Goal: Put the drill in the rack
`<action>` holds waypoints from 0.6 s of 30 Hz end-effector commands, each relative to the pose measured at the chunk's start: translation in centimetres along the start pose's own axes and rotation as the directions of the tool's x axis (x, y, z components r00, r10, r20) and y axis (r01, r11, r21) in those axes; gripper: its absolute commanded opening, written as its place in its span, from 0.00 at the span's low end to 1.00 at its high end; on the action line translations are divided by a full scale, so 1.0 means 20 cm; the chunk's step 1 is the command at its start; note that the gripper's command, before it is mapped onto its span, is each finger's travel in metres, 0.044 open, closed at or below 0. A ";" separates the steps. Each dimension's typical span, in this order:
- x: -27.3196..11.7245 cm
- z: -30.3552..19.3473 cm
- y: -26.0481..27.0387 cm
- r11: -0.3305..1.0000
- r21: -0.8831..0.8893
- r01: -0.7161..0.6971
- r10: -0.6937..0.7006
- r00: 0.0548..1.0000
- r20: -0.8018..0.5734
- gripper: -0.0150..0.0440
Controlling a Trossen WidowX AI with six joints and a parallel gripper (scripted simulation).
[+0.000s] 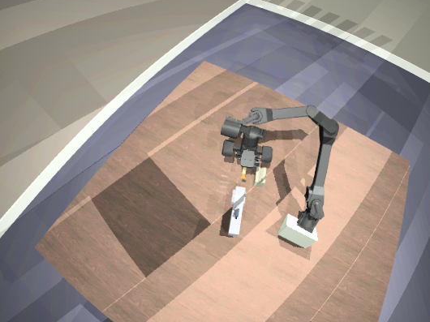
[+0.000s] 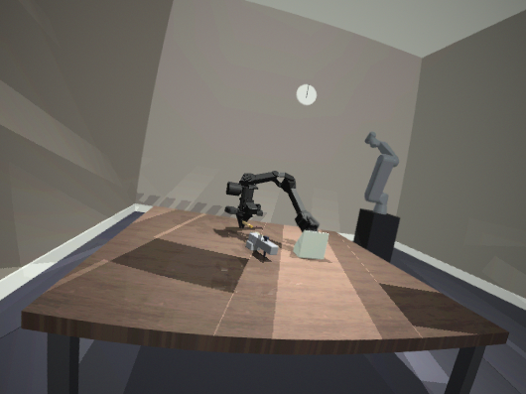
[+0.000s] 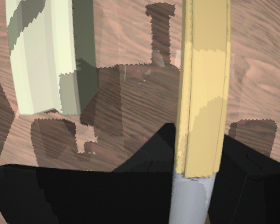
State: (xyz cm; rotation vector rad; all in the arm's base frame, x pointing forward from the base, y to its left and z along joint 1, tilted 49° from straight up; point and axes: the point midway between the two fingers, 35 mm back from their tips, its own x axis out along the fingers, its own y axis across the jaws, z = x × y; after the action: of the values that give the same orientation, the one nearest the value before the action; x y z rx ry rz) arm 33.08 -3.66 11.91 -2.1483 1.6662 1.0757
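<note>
The drill (image 1: 243,175) (image 2: 247,224) (image 3: 205,75) has a long yellow body and a grey round end. My gripper (image 1: 245,167) (image 2: 242,224) (image 3: 183,132) is shut on the drill near that grey end. It holds the drill above the table, beside the rack and apart from it. The rack (image 1: 260,177) (image 3: 42,60) is a small pale green grooved block, left of the drill in the wrist view; no drill shows in its visible part. The pale lavender holder (image 1: 235,226) (image 2: 268,247) stands apart from the drill, with a small dark blue key (image 1: 236,212) (image 2: 266,238) on it.
The arm's pale green base block (image 1: 296,233) (image 2: 314,245) stands right of the holder in the top view. The wooden table (image 1: 203,262) (image 2: 308,311) bears everything. A second grey arm (image 2: 379,177) stands on a black pedestal behind the table.
</note>
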 end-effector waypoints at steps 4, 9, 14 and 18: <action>-0.02 0.00 0.00 1.000 0.005 0.003 -0.003 1.000 0.004 0.25; -0.01 -0.01 0.04 1.000 0.004 0.003 -0.003 1.000 0.004 0.25; -0.01 -0.02 0.08 1.000 0.004 0.002 -0.002 1.000 0.004 0.25; -0.01 -0.03 0.12 1.000 0.004 0.002 -0.002 1.000 0.004 0.25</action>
State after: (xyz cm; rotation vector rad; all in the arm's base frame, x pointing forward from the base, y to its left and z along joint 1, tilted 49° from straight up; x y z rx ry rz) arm 31.69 -4.32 12.94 -2.1440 1.6656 1.0698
